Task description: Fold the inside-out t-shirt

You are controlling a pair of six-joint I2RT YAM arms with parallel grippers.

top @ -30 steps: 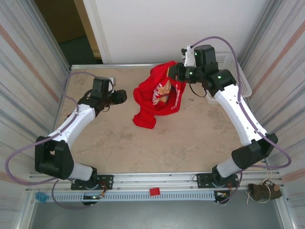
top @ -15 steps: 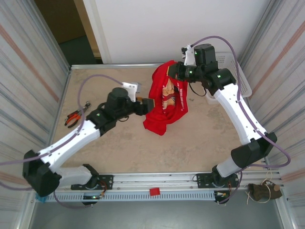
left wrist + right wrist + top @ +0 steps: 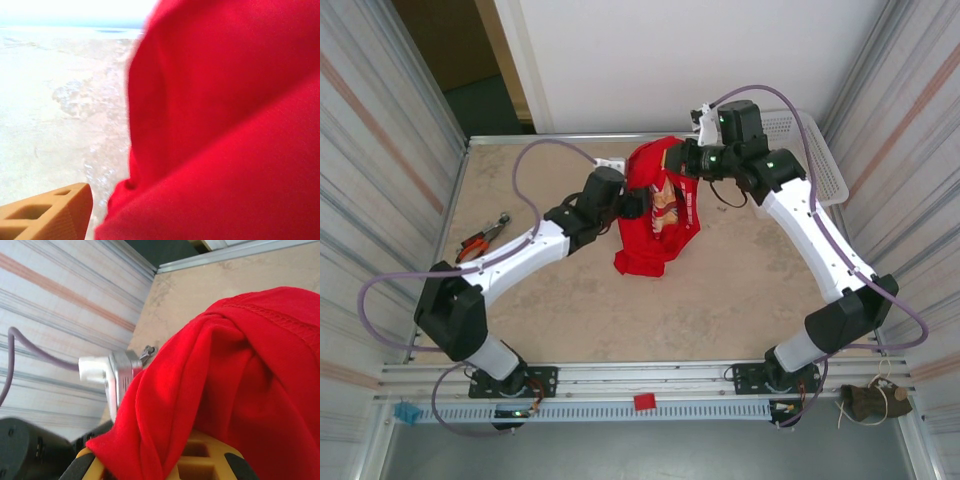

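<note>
One t-shirt (image 3: pixel 653 238) hangs from clenched right claw (image 3: pixel 679 160); left claw (image 3: pixel 637 204) alongside, grip unclear.

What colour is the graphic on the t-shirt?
Pale orange graphic on the bright red t-shirt; shows best in the top external view.

White lettering (image 3: pixel 684 203) runs down the red t-shirt (image 3: pixel 655 225), but it's too small to read. I can't see any other writing.

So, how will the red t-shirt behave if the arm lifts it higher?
Probably very floppy: the t-shirt hangs in loose folds below the right fingers. Its lower end seems to touch the table, so it may drag.
</note>
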